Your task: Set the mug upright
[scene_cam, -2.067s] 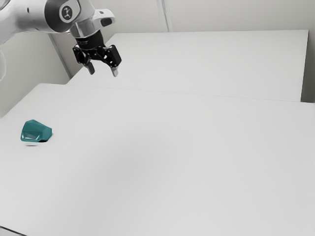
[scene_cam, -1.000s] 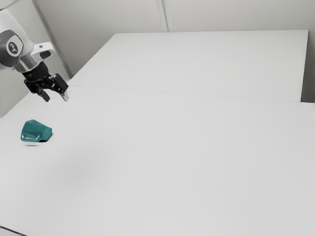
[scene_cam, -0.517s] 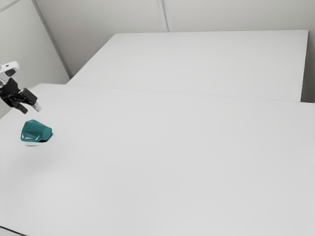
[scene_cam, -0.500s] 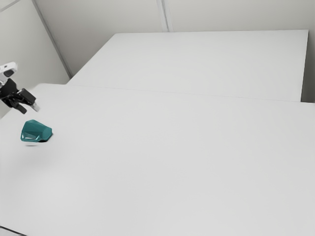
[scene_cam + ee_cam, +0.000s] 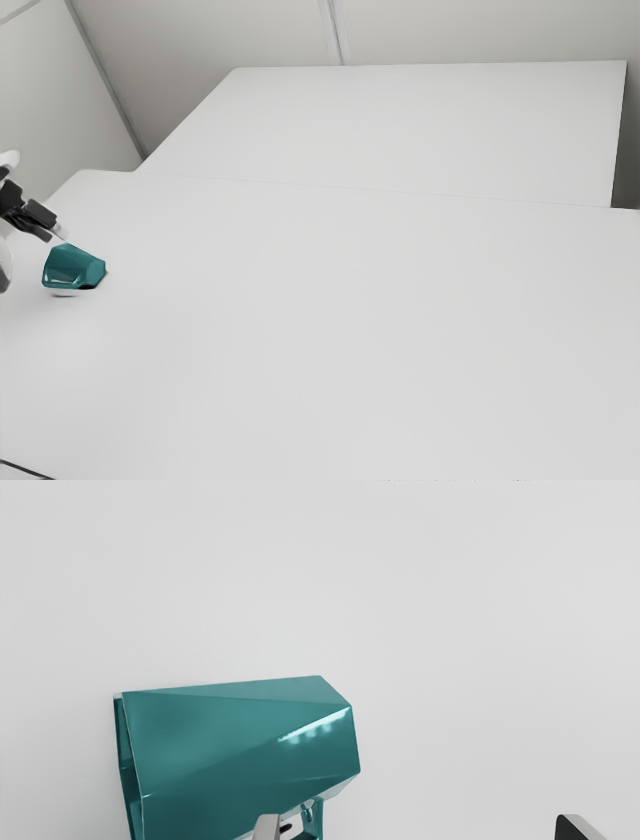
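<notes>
Mug (image 5: 72, 267) lay on its side on the white table (image 5: 350, 330), toward the exterior view's left. Gripper (image 5: 54, 236) hung low right by it, fingers (image 5: 266, 828) spread wide, nothing pinched. One fingertip overlapped the handle (image 5: 314, 820) area in the wrist view; looked close, but couldn't tell if it touched.
</notes>
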